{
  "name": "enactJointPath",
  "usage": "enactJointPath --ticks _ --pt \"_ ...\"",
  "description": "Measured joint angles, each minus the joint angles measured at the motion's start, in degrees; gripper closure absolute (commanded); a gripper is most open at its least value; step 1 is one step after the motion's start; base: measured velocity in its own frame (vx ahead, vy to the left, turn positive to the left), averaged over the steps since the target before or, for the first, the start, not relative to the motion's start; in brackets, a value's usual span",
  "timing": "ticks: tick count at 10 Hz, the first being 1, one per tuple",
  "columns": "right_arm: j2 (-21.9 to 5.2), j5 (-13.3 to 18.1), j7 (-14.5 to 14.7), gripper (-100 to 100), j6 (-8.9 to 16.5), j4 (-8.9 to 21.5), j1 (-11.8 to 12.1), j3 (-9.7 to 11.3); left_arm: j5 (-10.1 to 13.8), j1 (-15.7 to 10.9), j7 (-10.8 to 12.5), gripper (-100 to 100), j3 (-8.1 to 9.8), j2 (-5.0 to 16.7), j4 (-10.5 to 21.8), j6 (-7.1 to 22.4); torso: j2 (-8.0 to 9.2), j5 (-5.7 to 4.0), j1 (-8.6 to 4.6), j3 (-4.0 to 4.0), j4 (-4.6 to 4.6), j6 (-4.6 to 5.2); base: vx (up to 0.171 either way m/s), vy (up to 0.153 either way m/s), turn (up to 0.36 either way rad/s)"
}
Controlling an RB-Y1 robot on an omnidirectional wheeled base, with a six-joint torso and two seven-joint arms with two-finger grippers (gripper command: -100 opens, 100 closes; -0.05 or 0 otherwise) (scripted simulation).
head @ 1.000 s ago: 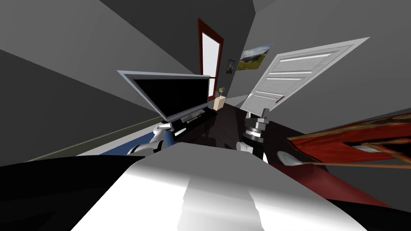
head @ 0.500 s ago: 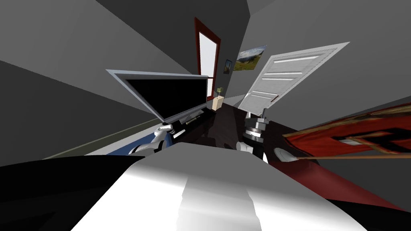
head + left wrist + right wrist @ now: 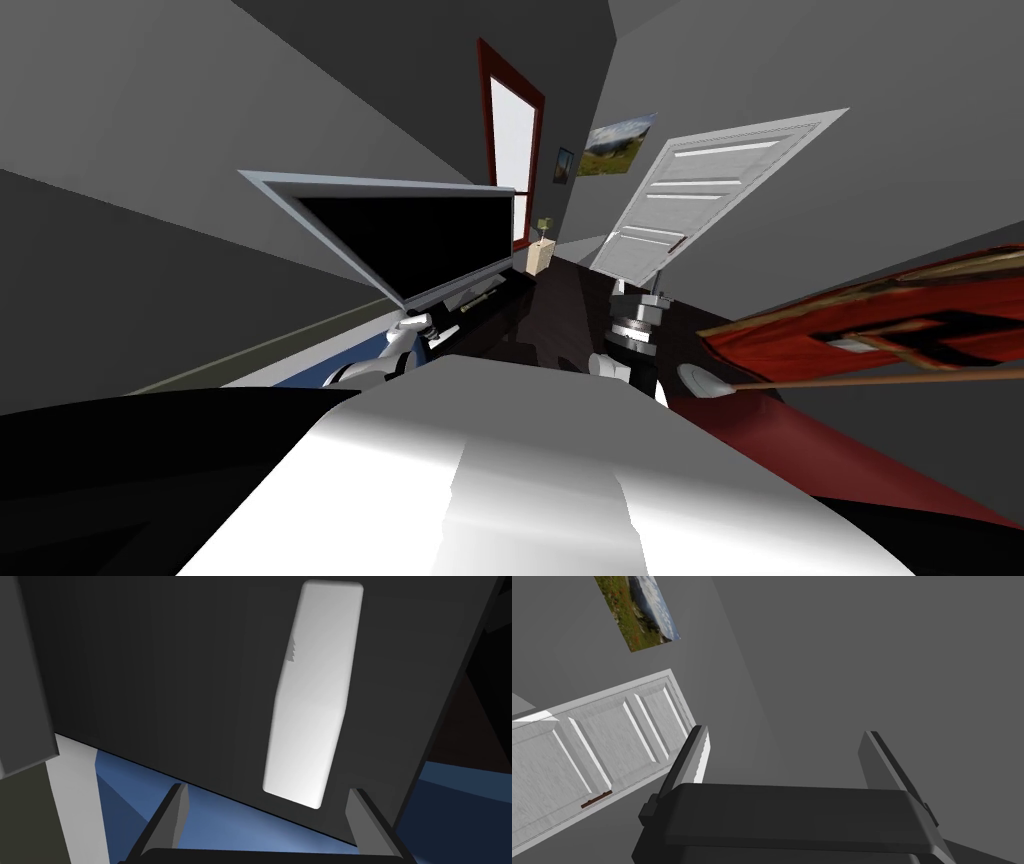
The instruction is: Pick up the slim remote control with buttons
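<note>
Beyond the left pincer (image 3: pixel 267 790), blades apart, the white remote (image 3: pixel 312 691) lies on a dark tabletop (image 3: pixel 150 676), nearer one blade; closing off-centre could knock it askew.

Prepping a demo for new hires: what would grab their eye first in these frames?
The slim white remote stands out on a dark flat surface, just ahead of the left tool's open fingers. In the head view, a big black television screen stands ahead to the left, a white panelled door to its right.
</note>
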Motion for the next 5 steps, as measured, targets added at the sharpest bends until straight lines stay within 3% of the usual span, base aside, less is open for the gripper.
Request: enactJointPath --ticks 5 --pt "0.0 0.0 0.0 0 0.0 0.0 0.0 0.0 0.9 0.2 -0.3 -100 0.12 -0.4 1.3 0.8 0.03 -0.01 -0.02 0.02 0.01 0.0 0.01 0.006 -0.023"
